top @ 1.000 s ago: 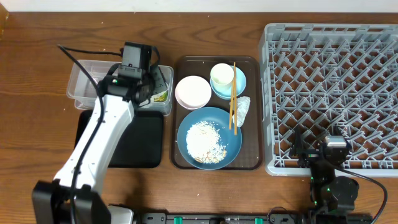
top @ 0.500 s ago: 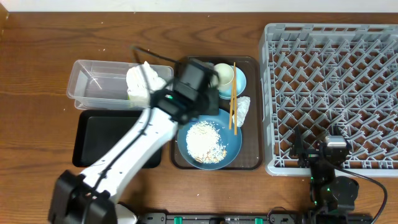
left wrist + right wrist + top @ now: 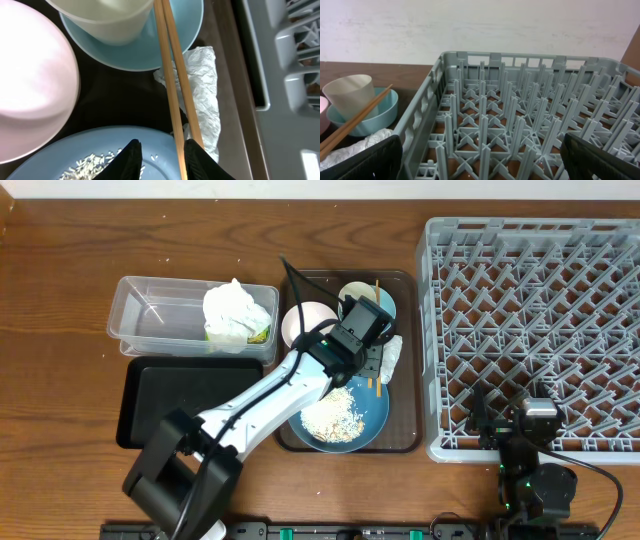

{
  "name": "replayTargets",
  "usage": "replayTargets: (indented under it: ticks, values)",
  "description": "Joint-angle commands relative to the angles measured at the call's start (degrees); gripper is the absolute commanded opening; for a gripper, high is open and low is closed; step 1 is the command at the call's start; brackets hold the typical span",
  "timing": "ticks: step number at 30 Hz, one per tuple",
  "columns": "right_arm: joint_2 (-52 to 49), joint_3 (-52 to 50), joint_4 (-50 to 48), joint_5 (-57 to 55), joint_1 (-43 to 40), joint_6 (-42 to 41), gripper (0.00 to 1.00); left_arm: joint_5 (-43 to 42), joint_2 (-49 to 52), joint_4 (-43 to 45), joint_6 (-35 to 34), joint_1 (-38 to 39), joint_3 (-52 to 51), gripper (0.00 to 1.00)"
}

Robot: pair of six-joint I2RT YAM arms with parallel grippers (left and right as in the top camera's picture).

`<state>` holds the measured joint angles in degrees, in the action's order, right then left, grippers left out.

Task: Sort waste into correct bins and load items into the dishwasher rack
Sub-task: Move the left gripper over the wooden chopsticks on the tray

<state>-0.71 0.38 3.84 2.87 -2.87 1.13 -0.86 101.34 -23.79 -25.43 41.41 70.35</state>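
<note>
- Chopsticks [image 3: 172, 75] lay as a close pair on the brown serving tray [image 3: 400, 430]. Their long axis ran far-to-near across the desk [image 3: 60, 280], tilted only slightly off that line.
- Their far ends crossed the light-blue dish [image 3: 135, 55], just beside the cream cup [image 3: 100, 15] standing in it. Their near ends pointed toward the far right rim of the dark-blue plate [image 3: 375, 415].
- Just right of the pair, and touching it in the wrist view, lay the crumpled silvery scrap [image 3: 202, 90], its length running roughly parallel with the sticks.
- The left tool [image 3: 165, 160] hung over the sticks' near ends with its jaws narrowly apart. One finger stood on each side of the left stick, and a gap showed between the left finger and the wood, so nothing was gripped.
- The pinkish-white bowl [image 3: 305, 325] sat on the tray left of the dish, and loose rice grains [image 3: 330, 418] covered the middle of the plate.
- The clear tub [image 3: 150, 325], left of the tray, held a crumpled white napkin [image 3: 235, 308] and the yellow-green wrapper [image 3: 258, 335] at its right end. The black tray [image 3: 190, 405] lay just nearer than the tub.
- The right tool [image 3: 481, 157] stood spread wide and empty at the near edge of the dishwasher rack [image 3: 540, 310], well apart from the chopsticks.
</note>
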Motion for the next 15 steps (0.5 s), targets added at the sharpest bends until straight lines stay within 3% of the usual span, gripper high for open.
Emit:
replayTargets:
  ticks: [1,15]
  values:
    - [0.2,-0.1,0.2,0.2,-0.2,0.2,0.99,1.6,1.7,0.6,0.1,-0.1,-0.5,0.34]
    - [0.2,-0.1,0.2,0.2,-0.2,0.2,0.99,1.5,3.5,2.5,-0.2,0.2,-0.7,0.36]
